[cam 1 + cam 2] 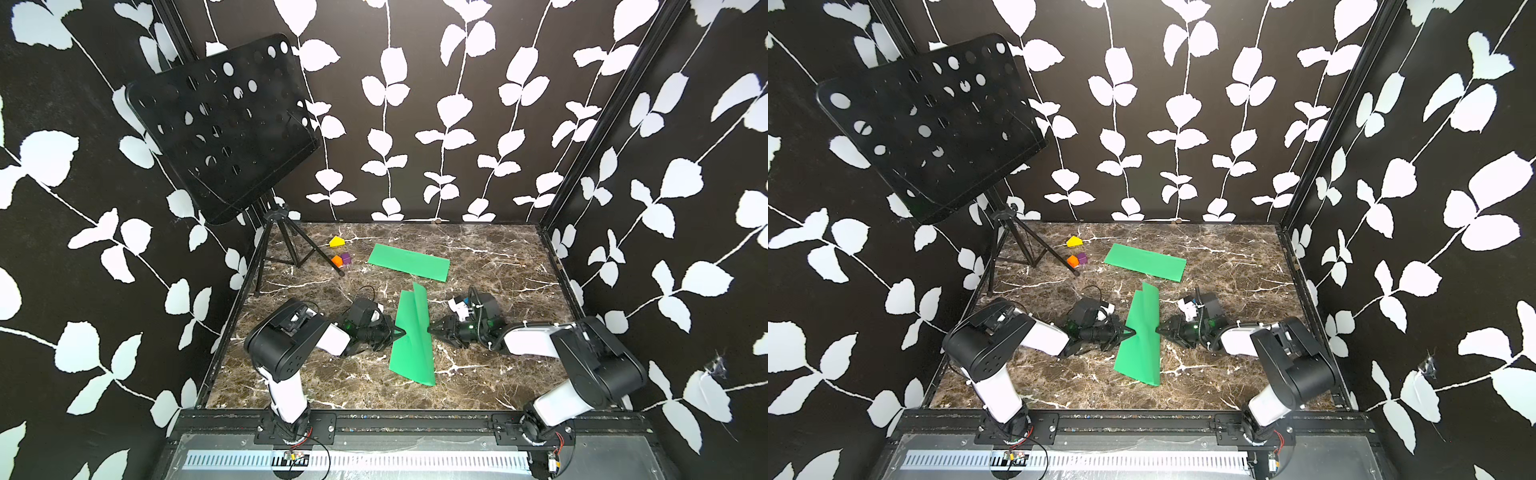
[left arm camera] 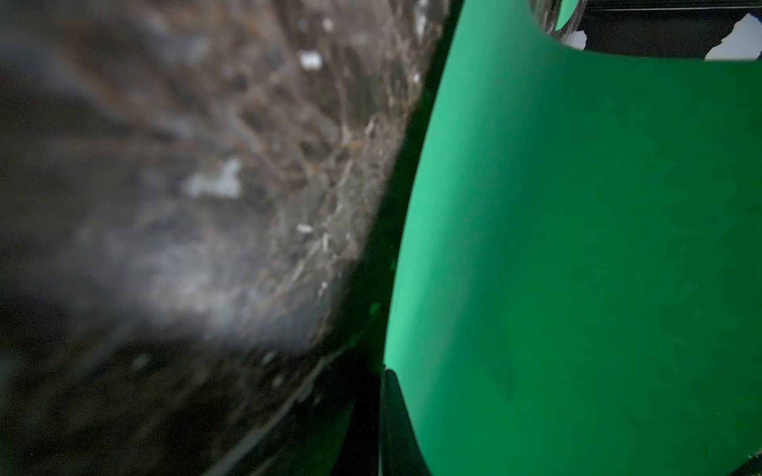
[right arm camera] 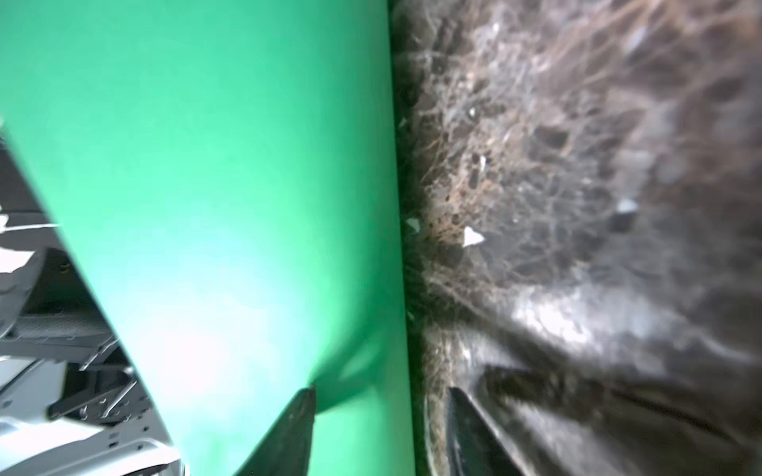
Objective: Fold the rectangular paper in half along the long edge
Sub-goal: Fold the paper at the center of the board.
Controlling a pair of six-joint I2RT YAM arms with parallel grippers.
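Note:
A green rectangular paper (image 1: 411, 336) (image 1: 1140, 340) lies in the middle of the marbled table, its long axis running front to back and its middle bowed up into a lengthwise ridge. My left gripper (image 1: 400, 332) (image 1: 1128, 332) is shut on the paper's left long edge; in the left wrist view the paper (image 2: 577, 247) covers one side of the gripper (image 2: 383, 412). My right gripper (image 1: 430, 329) (image 1: 1158, 330) stands open at the right long edge. In the right wrist view the paper (image 3: 226, 165) passes between its spread fingertips (image 3: 381, 408), with one fingertip (image 3: 305, 412) against the raised side.
A second green paper (image 1: 409, 262), flat and narrow, lies behind the first. Yellow (image 1: 336, 241), orange (image 1: 337, 261) and purple (image 1: 346, 258) blocks sit at the back left beside the tripod (image 1: 282, 245) of a black music stand (image 1: 224, 124). Walls enclose the table (image 1: 498, 374).

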